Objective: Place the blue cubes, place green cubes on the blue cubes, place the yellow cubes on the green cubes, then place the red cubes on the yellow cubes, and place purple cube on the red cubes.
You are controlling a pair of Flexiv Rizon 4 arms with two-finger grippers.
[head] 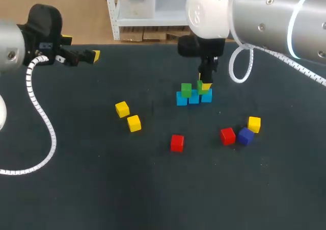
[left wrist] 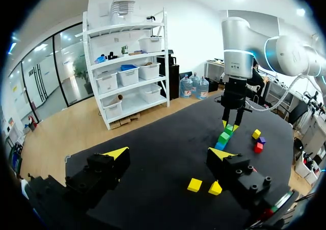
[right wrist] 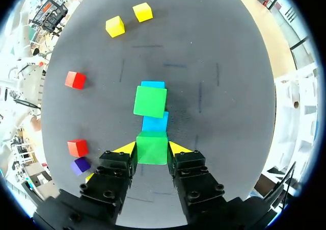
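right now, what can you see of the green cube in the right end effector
The green cube is a plain matte block, held level, the right end effector pressing two opposite sides. It hangs over one end of the row of blue cubes, near a second green cube on that row. Contact underneath is hidden.

The cubes [head: 182, 99] are blue, green, yellow, red and purple.
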